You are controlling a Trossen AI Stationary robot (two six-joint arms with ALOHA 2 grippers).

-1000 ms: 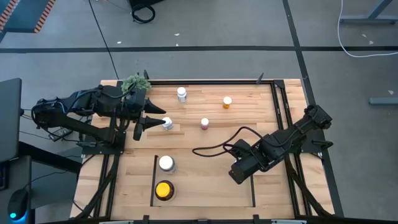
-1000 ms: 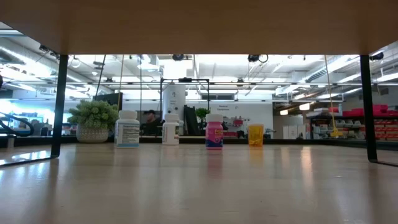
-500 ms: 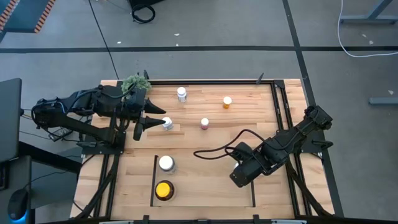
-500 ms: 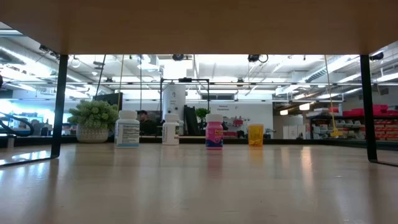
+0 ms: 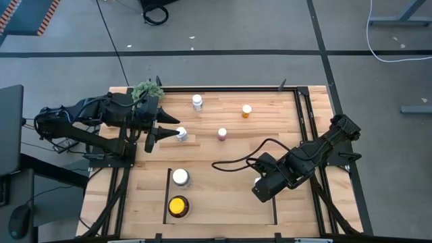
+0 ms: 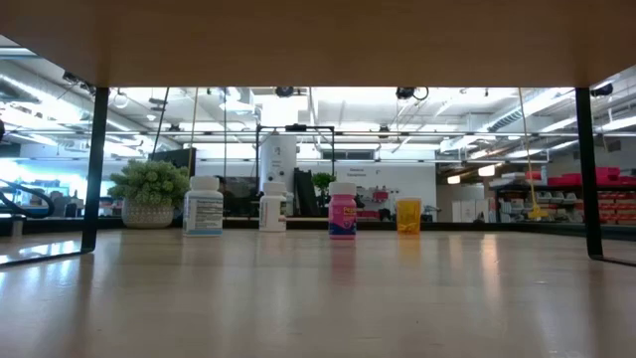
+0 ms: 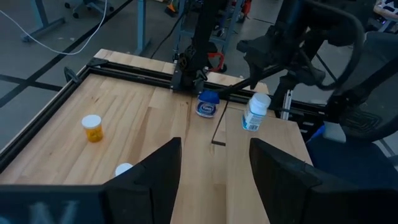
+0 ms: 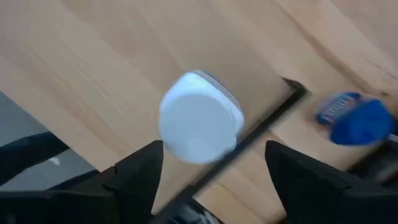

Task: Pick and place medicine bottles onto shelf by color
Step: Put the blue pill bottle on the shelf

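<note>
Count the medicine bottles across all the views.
8. Open table: far white bottle, orange bottle, pink bottle, small white bottle by the left gripper. Shelf: white-capped bottle, yellow-capped bottle. Under the right gripper, unseen from above: another white bottle, blue bottle.

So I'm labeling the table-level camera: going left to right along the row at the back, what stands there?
Green plant ball → large white bottle → smaller white bottle → pink bottle → orange bottle.
</note>
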